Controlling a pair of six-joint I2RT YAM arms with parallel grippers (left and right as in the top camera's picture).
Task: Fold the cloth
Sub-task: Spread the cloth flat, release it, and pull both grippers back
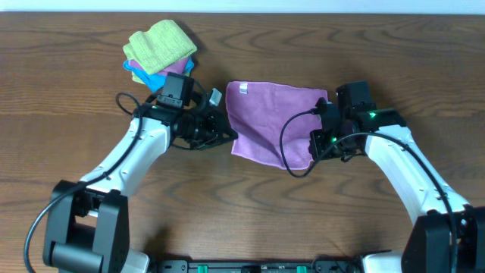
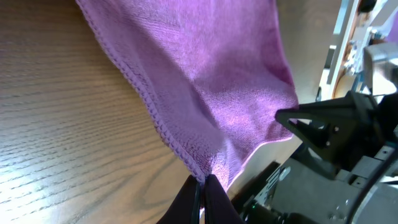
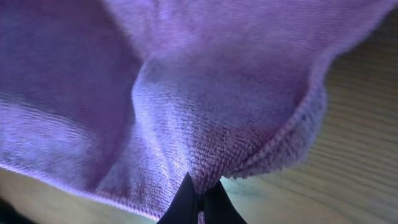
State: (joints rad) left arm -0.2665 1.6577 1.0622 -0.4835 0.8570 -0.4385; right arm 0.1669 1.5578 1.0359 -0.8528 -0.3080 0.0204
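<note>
The cloth [image 1: 273, 121] lies mid-table [image 1: 68, 98], with the left gripper [image 1: 230, 136] at its near-left corner and the right gripper [image 1: 314, 145] at its near-right corner. A pile of cloths [image 1: 161, 49] sits far-left.

Cloth [image 1: 269, 114]: terry microfibre, matt, nubbly pile, stitched hem. Counter [image 1: 61, 114]: wood grain, smooth, matt. Arm shells [image 1: 127, 158]: glossy white plastic.

Dark brown wood-grain laminate bench [image 1: 250, 220] fills nearly the whole overhead view; the grain runs left to right w/ darker streaks. Along the top edge, beyond the bench, lies a narrow pale grey-white strip [image 1: 242, 6]; wall or floor, cannot tell. Light is soft & even, shadows weak. In left wrist view the wood looks lighter, tan; at the right side stand pale blurred upright bars [image 2: 341, 43]. In right wrist view a bright glare patch [image 3: 267, 186] sits on the wood.
</note>
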